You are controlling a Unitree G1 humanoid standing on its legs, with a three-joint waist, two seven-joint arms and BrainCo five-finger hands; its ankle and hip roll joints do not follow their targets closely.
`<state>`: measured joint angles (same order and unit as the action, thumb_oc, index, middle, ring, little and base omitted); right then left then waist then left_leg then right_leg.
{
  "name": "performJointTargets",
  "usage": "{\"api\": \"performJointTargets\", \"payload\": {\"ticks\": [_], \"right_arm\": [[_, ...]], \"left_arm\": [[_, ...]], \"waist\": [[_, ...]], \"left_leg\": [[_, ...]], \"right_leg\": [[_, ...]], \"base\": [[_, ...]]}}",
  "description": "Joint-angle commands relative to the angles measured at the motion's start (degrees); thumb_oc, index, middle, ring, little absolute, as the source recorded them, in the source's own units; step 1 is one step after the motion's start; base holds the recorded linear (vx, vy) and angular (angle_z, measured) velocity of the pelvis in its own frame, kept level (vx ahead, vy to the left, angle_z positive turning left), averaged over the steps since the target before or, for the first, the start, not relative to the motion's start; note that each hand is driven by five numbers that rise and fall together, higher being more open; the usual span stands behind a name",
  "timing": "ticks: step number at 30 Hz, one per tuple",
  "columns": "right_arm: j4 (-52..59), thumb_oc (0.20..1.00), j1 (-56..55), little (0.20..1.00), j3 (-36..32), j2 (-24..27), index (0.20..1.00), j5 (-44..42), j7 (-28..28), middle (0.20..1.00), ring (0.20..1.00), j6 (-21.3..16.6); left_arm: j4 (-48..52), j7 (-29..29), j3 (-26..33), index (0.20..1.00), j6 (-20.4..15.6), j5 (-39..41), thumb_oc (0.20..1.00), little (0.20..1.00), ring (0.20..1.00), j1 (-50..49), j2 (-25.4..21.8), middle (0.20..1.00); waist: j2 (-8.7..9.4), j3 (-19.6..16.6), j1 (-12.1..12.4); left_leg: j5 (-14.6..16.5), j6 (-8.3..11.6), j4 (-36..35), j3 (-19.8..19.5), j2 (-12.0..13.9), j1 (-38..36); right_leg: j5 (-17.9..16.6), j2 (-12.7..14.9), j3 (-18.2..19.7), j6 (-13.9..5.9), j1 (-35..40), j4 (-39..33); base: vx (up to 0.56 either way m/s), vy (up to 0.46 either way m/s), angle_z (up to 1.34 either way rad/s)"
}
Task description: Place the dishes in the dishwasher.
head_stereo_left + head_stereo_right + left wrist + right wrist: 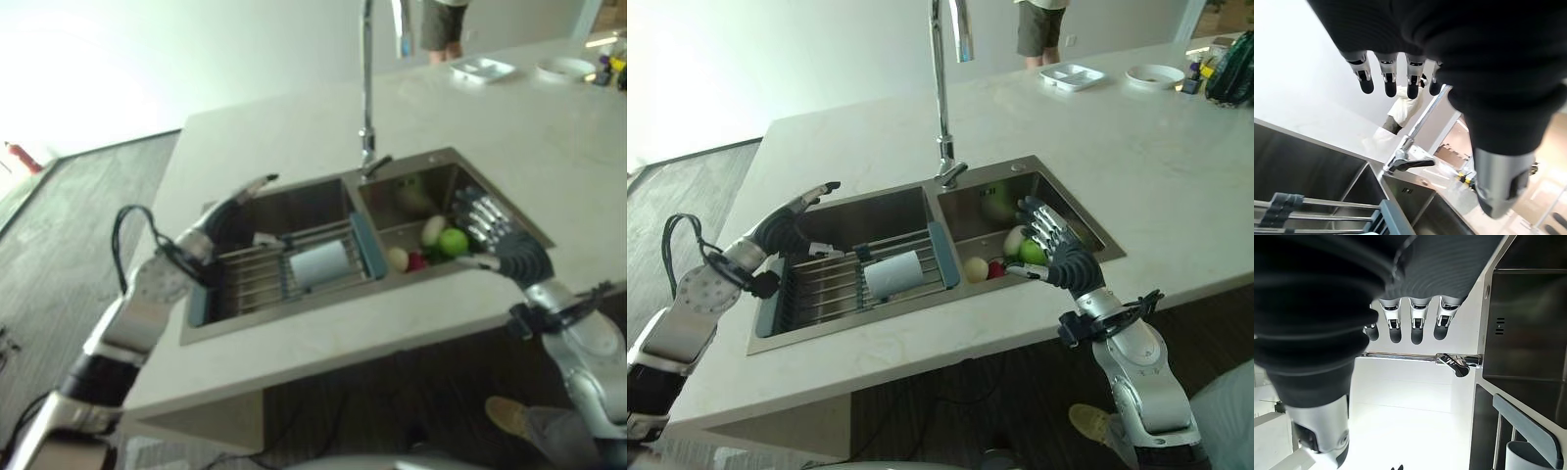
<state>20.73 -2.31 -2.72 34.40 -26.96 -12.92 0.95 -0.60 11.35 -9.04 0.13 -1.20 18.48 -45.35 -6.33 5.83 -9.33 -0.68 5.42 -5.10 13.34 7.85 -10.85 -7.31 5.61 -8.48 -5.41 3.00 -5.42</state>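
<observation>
Double-basin steel sink [1073,211] set in a pale countertop [1176,157], tall faucet [942,108] rising at the divider between the basins. A wire drying rack [838,279] with blue-grey end pieces spans the left basin; a white cup [893,274] lies on its side on the rack near its right end. The right basin holds fruit: a green apple [1032,252], a pale round piece [976,269], a small red piece [996,269], and a greenish pear-like one [996,206] further back.

Left hand [789,220] hovers over the back left corner of the left basin, fingers straight and spread, holding nothing; left wrist view confirms the fingers [1388,78] extended with the thumb apart, rack bars and faucet past them. Right hand [1058,250] hangs over the right basin just above the fruit, fingers straight and relaxed, nothing held; right wrist view shows fingertips [1418,330] in an uncurled row, faucet and cup edge beyond.

At the far end of the counter sit a white divided tray [1071,75] and a white bowl [1155,73], well apart from the sink, with some small items at the far right edge. A person [1038,29] stands behind the counter. No dishwasher can be made out.
</observation>
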Motion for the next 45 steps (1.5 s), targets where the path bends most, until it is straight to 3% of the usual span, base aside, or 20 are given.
{"api": "performJointTargets", "payload": {"ticks": [1, 4, 11, 31, 45], "right_arm": [[2.0, 1.0, 4.2, 1.0, -1.2, 0.5, 1.0, -0.8, -1.4, 1.0, 1.0, -0.8], [1.3, 1.0, 5.5, 1.0, -1.3, 1.7, 1.0, -1.5, -2.9, 1.0, 1.0, -0.4], [0.0, 1.0, 5.7, 1.0, -2.4, 2.9, 1.0, -2.1, -6.6, 1.0, 1.0, 0.1], [0.0, 1.0, 5.1, 1.0, -3.6, 2.1, 1.0, -1.7, -9.1, 1.0, 1.0, 0.2], [1.7, 1.0, 4.1, 1.0, -4.5, 1.6, 1.0, -1.9, -9.6, 1.0, 1.0, 1.3]], "left_arm": [[-0.5, 0.8, -0.9, 1.0, 5.2, -1.4, 1.0, 1.0, 1.0, 2.8, -1.8, 1.0], [-9.1, 1.2, -5.1, 1.0, 7.7, -1.1, 1.0, 1.0, 1.0, 7.7, -1.4, 1.0], [-22.9, 2.2, -8.9, 1.0, 7.7, -2.8, 1.0, 1.0, 1.0, 13.0, 0.9, 1.0], [-33.7, 4.1, -10.4, 1.0, 8.7, -11.1, 1.0, 1.0, 1.0, 11.5, 5.3, 1.0], [-40.1, 1.3, -9.6, 1.0, 7.8, -17.8, 1.0, 1.0, 1.0, 9.2, 8.6, 1.0]], "waist": [[3.37, -1.2, -1.4], [3.08, -1.5, -2.9], [2.79, -2.4, -5.5], [3.47, -3.2, -7.0], [3.99, -3.6, -7.7]], "left_leg": [[1.5, -0.49, 0.1, -0.6, 0.3, -0.1], [1.6, -0.55, 0.1, 0.5, 0.2, -0.5], [2.0, -0.76, 0.1, 3.1, 0.1, -1.1], [2.8, -1.6, 0.1, 5.7, -0.5, -2.0], [3.0, -1.91, 0.1, 6.4, -0.7, -2.2]], "right_leg": [[3.9, 3.9, 3.1, -4.97, 4.1, 0.4], [4.0, 3.5, 4.4, -4.95, 4.0, 0.4], [4.1, 3.0, 6.4, -5.1, 3.5, 0.4], [3.8, 2.3, 8.5, -5.32, 3.2, 0.4], [3.8, 2.1, 9.2, -5.3, 3.1, 0.4]], "base": [[0.0, 0.075, -0.17], [0.01, 0.051, -0.18], [0.01, 0.033, -0.19], [0.0, -0.003, -0.06], [0.01, -0.003, -0.04]]}}
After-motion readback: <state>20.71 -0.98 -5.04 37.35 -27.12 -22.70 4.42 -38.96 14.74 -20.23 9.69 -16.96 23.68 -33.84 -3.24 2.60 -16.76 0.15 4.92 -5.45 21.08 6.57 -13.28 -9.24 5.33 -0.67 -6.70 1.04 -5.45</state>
